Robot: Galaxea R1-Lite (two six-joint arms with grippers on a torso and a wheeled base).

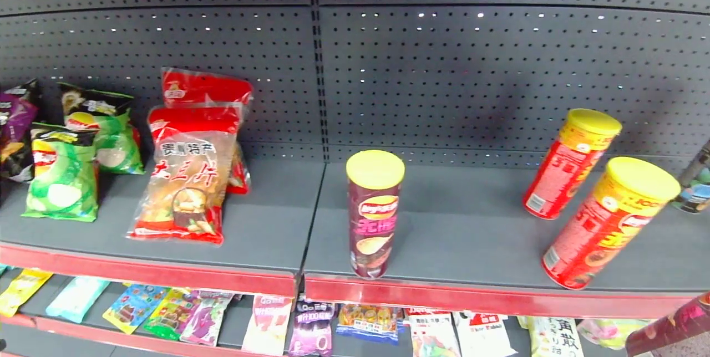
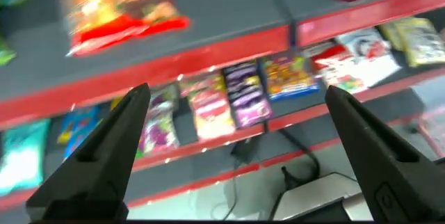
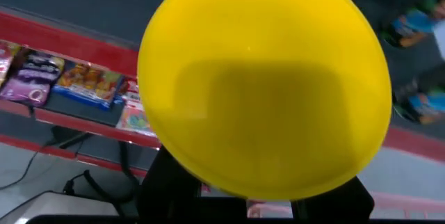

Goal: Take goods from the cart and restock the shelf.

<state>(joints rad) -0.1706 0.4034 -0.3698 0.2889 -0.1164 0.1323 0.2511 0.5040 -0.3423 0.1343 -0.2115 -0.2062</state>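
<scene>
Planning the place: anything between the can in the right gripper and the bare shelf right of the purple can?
Nothing visible on that stretch of shelf. The held can sits below the shelf edge, under the front red can; approach left of it.

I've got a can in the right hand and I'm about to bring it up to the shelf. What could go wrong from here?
1. The yellow lid of the held can blocks most of the right wrist view, so placement would likely rest on the head view alone.
2. The purple can stands at the front edge of the shelf; a bump could tip it off.
3. The front red can stands just above the held can; clearance looks tight.
</scene>
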